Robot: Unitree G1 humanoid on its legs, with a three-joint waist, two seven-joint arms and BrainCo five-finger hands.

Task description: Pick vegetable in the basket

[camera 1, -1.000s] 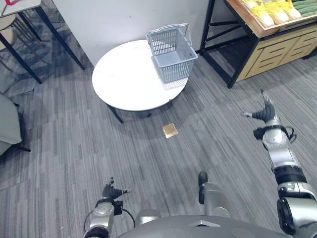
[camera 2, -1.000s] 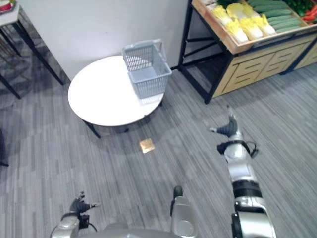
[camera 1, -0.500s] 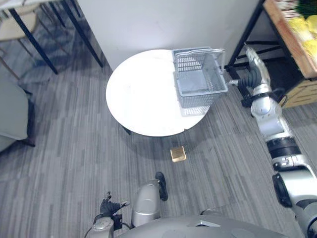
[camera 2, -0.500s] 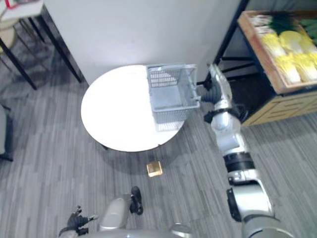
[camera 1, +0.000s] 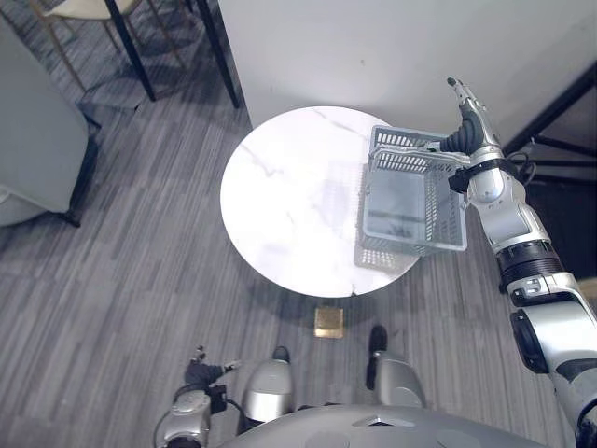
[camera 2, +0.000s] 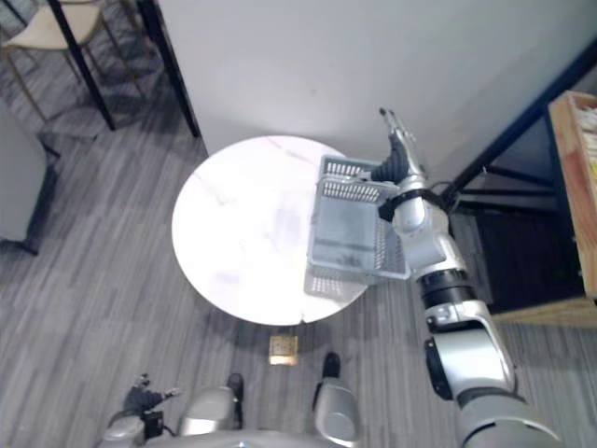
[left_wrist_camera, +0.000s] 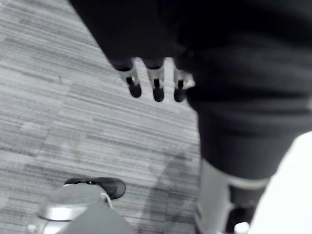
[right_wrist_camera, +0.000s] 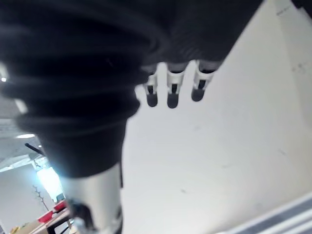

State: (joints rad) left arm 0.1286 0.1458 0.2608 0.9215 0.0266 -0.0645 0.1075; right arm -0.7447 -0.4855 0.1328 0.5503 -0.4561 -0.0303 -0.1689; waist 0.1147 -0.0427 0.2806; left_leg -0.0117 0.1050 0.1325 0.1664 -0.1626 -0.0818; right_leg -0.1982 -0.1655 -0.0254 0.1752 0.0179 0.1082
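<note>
Right hand [camera 1: 463, 114] is held up with its fingers [right_wrist_camera: 170, 93] straight and close together, pointing at the white wall [camera 2: 308, 65]. It is wide open and grips nothing. Just under its wrist, and a little to its left, stands the grey mesh basket [camera 1: 410, 201], whose far right corner is the part nearest the hand. I cannot tell whether the wrist touches the basket's rim.

The basket sits on the round white counter [camera 1: 289, 205], at the edge on the hand's side, and the bare marble top spreads away to the hand's left. Below the hand, past the counter's near rim, a small tan block [camera 1: 327, 322] lies on the grey striped floor [camera 1: 140, 280].

To the right of the hand the black bars of a rack [camera 2: 522, 126] slant down. Further right is the edge of a wooden shelf [camera 2: 571, 187], well apart from the hand. A pale patch sits on its top, too small to name.

Left hand [camera 1: 201, 371] hangs low over the floor, well apart from the right hand and the basket. Its fingers [left_wrist_camera: 157, 90] are relaxed, nearly straight, and hold nothing.

Far off to the left of both hands stand a grey armchair [camera 1: 37, 140] and a light chair [camera 2: 56, 23] on tan legs.
</note>
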